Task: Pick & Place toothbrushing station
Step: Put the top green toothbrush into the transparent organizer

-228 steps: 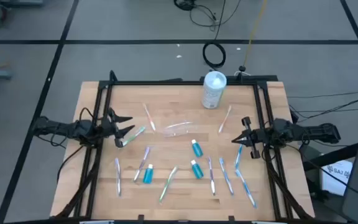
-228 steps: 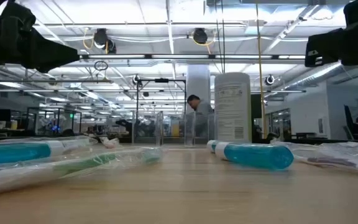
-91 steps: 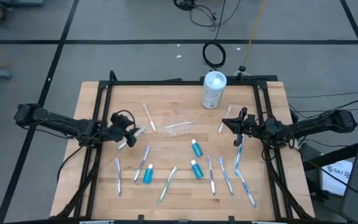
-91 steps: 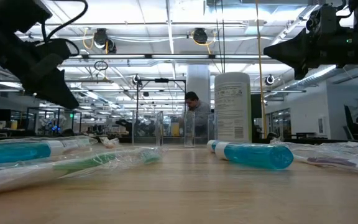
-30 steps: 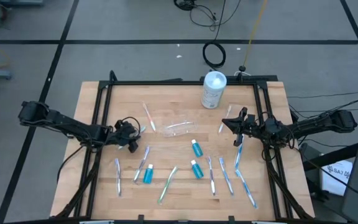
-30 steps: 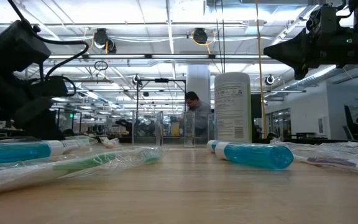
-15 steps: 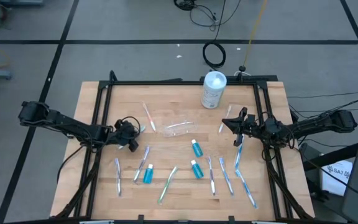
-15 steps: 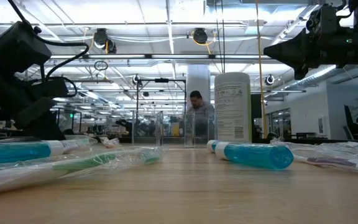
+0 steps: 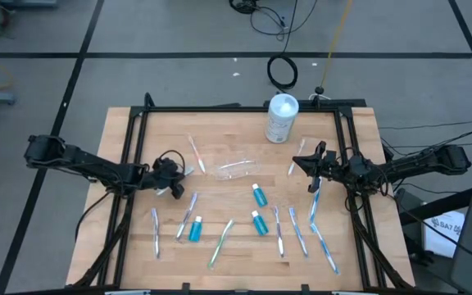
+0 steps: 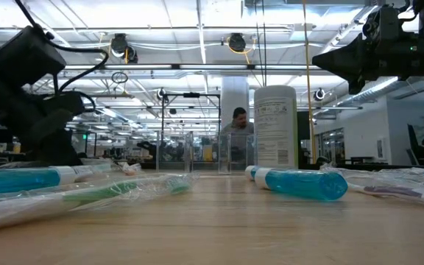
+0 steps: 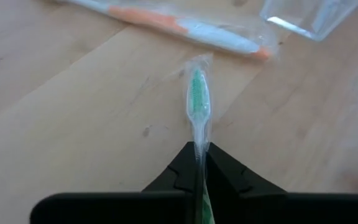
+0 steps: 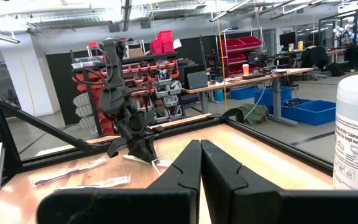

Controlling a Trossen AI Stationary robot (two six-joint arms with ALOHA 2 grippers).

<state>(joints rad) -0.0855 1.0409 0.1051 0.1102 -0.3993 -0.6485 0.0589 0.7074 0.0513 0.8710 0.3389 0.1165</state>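
Observation:
A green toothbrush (image 11: pixel 197 99) in a clear wrapper lies at the table's left, with my left gripper (image 9: pixel 174 175) shut on it. An orange wrapped toothbrush (image 11: pixel 185 25) and a clear cup (image 9: pixel 234 170) lie just beyond. My right gripper (image 9: pixel 311 168) is shut on nothing and hovers over the table's right side, above several wrapped toothbrushes. Three blue bottles lie flat in the middle. My left gripper pinches the wrapped green toothbrush between its two fingers at the neck just behind the head (image 11: pixel 198 138). The fingers come slanting down from the table's left and lie along the brush. The green head points straight ahead of the fingertips, low over the wood; whether it rests there I cannot tell.
A white wipes canister (image 9: pixel 282 117) stands at the far edge. More wrapped toothbrushes (image 9: pixel 301 233) lie along the near right and near left (image 9: pixel 155 232). A black frame (image 9: pixel 244 107) borders the table. A person (image 10: pixel 238 121) stands in the room behind.
My left gripper has edged slightly toward the table's right at the green toothbrush. My right arm has moved a little. The person in the room behind has walked to the right.

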